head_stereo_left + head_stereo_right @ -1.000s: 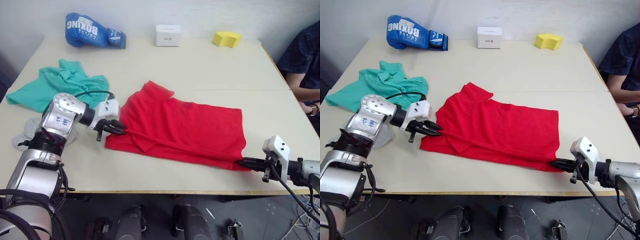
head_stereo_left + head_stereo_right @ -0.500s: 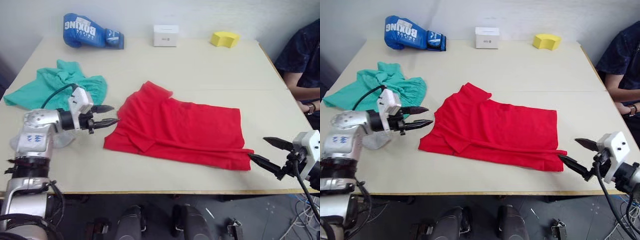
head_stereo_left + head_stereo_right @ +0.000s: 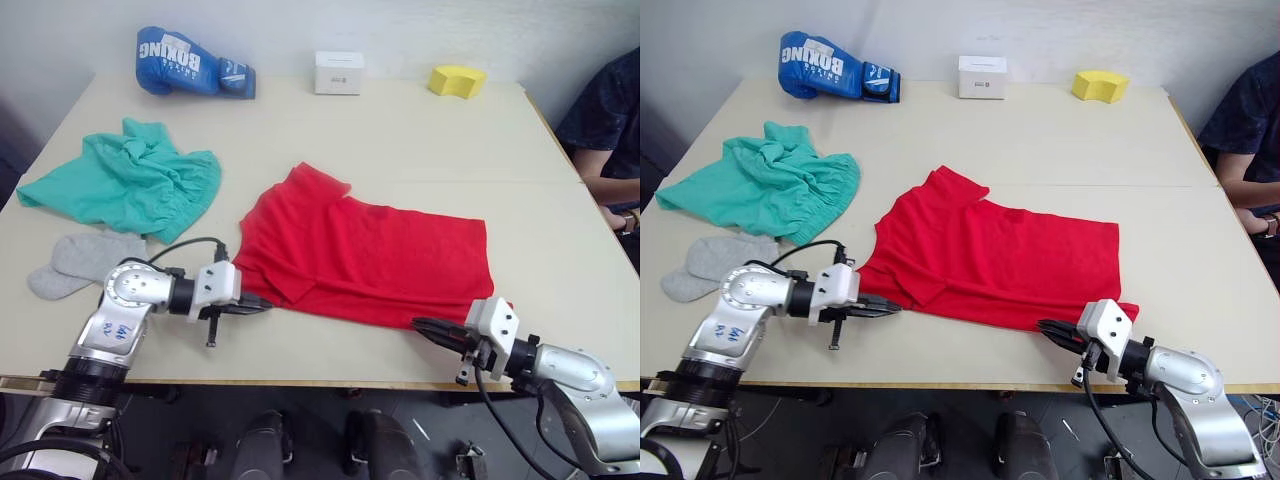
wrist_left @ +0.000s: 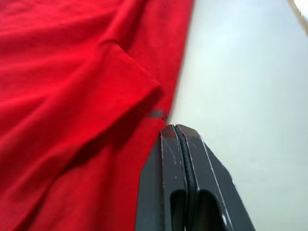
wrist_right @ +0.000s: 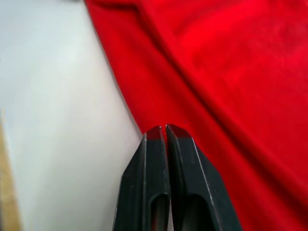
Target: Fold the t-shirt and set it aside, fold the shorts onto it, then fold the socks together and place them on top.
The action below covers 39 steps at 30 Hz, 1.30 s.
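Left eye view: the t-shirt [image 3: 370, 255] lies at 1 o'clock of the left gripper [image 3: 262, 303] and 11 o'clock of the right gripper [image 3: 420, 325]; both fingers pressed together, tips at its near hem, holding nothing.

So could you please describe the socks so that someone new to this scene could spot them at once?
Start at the table's left side, where the teal shorts lie crumpled. Just in front of the shorts, nearer the robot, lie the socks. They are light grey and far smaller than the shorts or the red t-shirt.
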Each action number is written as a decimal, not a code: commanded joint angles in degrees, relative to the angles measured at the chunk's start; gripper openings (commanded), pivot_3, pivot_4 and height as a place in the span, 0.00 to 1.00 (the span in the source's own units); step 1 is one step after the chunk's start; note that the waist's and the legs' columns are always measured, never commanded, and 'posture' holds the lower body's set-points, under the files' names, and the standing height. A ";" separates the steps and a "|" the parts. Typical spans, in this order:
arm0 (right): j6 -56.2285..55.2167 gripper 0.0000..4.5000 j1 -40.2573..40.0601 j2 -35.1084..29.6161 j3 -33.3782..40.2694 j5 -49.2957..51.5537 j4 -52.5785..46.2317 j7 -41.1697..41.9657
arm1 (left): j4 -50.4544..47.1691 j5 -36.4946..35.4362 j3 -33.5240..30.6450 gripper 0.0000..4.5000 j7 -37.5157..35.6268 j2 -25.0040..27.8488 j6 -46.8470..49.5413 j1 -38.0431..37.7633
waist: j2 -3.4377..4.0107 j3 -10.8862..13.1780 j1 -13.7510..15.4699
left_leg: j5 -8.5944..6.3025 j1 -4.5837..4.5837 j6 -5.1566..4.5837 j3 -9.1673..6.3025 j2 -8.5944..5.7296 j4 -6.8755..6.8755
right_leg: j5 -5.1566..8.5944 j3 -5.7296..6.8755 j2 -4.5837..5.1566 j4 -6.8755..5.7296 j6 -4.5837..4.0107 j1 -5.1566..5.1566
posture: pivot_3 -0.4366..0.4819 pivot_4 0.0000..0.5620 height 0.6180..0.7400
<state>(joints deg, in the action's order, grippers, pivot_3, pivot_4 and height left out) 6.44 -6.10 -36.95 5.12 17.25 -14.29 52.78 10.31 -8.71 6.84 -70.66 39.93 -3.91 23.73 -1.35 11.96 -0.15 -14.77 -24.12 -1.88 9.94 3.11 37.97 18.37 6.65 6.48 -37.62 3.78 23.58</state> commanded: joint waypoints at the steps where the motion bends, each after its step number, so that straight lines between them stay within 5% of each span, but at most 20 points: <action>1: -1.53 0.01 1.50 0.91 0.40 -1.47 1.02 -2.71 | 1.44 0.56 -0.23 0.00 0.97 -0.54 -2.09 2.35 | 0.00 0.00 -0.02 | 0.00 0.01 0.00 0.00 0.00 0.00 | 0.00 -0.01 0.00 -0.01 0.00 0.00 | 0.48 0.27 1.00; 11: -1.66 0.01 3.35 0.95 -0.09 -2.38 5.06 -3.52 | 7.91 -0.06 -0.67 0.00 3.38 -3.66 -0.26 6.67 | 0.00 0.00 -0.02 | 0.01 0.01 -0.02 0.01 -0.01 0.05 | 0.00 -0.01 -0.02 -0.04 0.00 -0.02 | 0.48 0.27 1.00; 29: -2.56 0.01 5.31 1.11 7.58 -4.43 14.59 -13.06 | 20.44 6.83 -3.08 0.00 25.83 -11.05 -4.01 15.92 | -0.03 -0.02 0.01 | 0.04 0.02 -0.07 0.00 -0.07 0.09 | -0.01 0.00 0.00 -0.11 0.03 -0.05 | 0.48 0.27 1.00; 39: -15.05 0.01 -2.12 -0.18 21.76 -1.69 19.18 -15.60 | 4.42 -0.42 -11.21 0.00 28.74 -8.09 9.52 7.71 | -0.09 -0.05 -0.07 | 0.07 0.03 -0.07 0.00 -0.11 0.06 | 0.02 -0.02 0.02 -0.11 0.10 -0.07 | 0.48 0.27 1.00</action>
<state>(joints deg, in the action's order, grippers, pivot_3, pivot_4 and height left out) -6.03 -7.97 -36.79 23.47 13.53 6.90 37.77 20.98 -5.70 -1.21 -42.91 30.58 3.03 30.65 -1.44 11.90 -0.22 -14.70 -24.08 -1.95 9.93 3.00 38.03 18.39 6.61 6.54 -37.74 3.88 23.51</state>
